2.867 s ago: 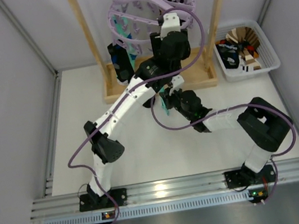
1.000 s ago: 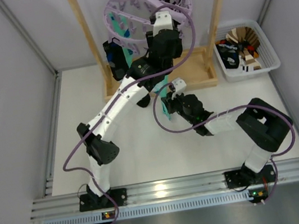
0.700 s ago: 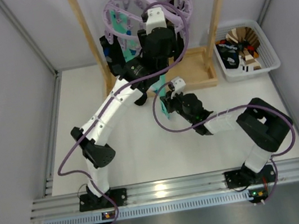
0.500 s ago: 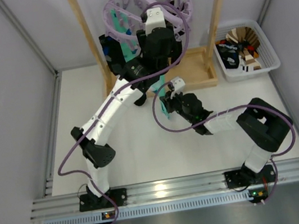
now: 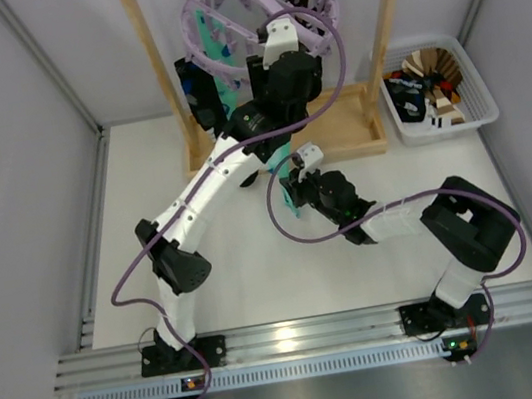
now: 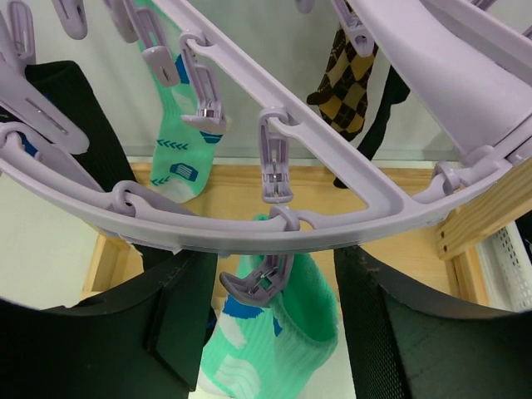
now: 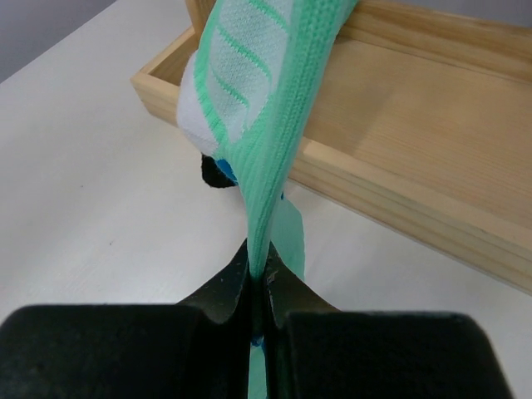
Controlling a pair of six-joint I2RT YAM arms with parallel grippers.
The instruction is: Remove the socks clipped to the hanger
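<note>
The left hand [image 6: 274,278] is held spread just beneath the lilac hanger [image 6: 349,179]. Its two black fingers [image 6: 133,332] are set apart on either side of a dangling clip peg [image 6: 266,283]. A gap is seen between the peg and each finger, so nothing is gripped. A mint sock [image 6: 295,341] is hung from that peg and passes down between the fingers. Up and to the left of this hand a second mint sock [image 6: 179,145] is clipped to the ring. A black sock [image 6: 75,108] is hung farther left. A brown argyle piece [image 6: 345,71] is seen up to the right, beyond the ring.

The right hand [image 7: 259,278] is pressed together on the lower part of the mint sock. The fabric is pinched flat between the fingertips and runs up and away from them. Just ahead of this hand lies the wooden stand base [image 7: 399,125], and the white counter [image 7: 100,166] is spread to its left. In the top view a white basket [image 5: 480,110] is set well off to the right of both hands.
</note>
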